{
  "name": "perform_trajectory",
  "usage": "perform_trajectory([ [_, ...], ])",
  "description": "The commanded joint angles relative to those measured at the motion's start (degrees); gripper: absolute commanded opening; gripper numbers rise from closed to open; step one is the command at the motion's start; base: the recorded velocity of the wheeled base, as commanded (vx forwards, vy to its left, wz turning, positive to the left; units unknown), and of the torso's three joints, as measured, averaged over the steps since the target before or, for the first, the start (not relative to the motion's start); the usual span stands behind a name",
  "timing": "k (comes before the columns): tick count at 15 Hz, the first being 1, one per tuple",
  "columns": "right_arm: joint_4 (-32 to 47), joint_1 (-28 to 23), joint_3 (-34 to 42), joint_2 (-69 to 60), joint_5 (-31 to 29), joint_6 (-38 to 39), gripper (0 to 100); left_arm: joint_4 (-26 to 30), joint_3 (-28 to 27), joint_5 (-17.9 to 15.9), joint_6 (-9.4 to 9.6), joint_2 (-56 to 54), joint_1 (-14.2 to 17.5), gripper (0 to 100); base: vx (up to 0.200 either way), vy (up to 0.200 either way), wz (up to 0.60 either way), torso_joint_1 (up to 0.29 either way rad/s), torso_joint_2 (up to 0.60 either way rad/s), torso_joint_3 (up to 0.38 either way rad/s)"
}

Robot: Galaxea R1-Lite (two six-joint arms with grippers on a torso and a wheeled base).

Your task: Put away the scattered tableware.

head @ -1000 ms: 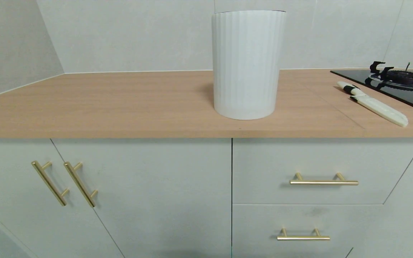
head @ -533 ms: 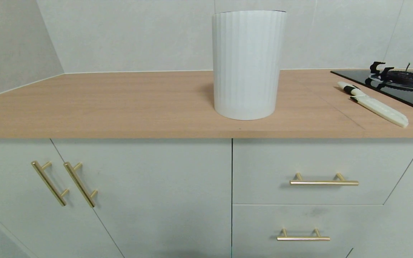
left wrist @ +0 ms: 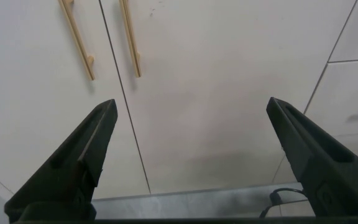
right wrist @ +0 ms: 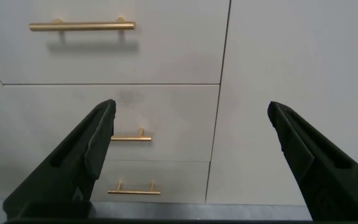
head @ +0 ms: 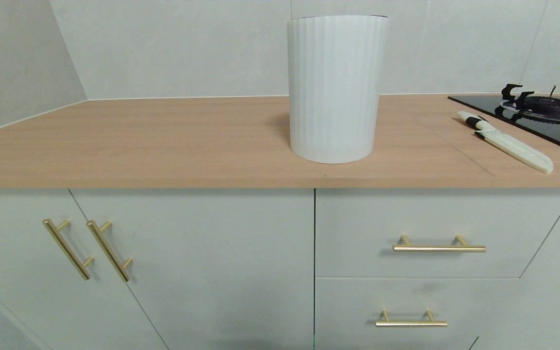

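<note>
Head view: knife (head: 505, 141) unmoved near hob (head: 542, 114); left hand (left wrist: 190, 102), right hand (right wrist: 190, 104) spread

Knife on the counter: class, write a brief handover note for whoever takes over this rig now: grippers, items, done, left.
Left gripper: jaws open, empty, facing the cabinet doors.
Right gripper: jaws open, empty, facing the drawers.
Knife lies flat on the counter beside the hob, right of the upright white ribbed container and apart from it.
Done: nothing visibly put away; the container's inside is hidden.
Left: pick up the knife and stow it, probably in the container.
</note>
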Motion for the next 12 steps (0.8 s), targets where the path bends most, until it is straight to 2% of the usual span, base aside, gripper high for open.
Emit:
perform_trajectory([
  [1,-0.04,0.01,0.0,0.07,0.0,-0.01,100,0.0,0.01,0.01,0.04,0.02,0.01,100,0.0,0.0,0.0,0.046,-0.21,-0.159],
  [4,-0.04,0.01,0.0,0.07,0.0,-0.01,100,0.0,0.01,0.01,0.04,0.02,0.01,100,0.0,0.0,0.0,0.076,-0.25,-0.264],
  [12,-0.04,0.01,0.0,0.07,0.0,-0.01,100,0.0,0.01,0.01,-0.04,0.02,0.01,100,0.0,0.0,0.0,0.175,-0.49,-0.29],
])
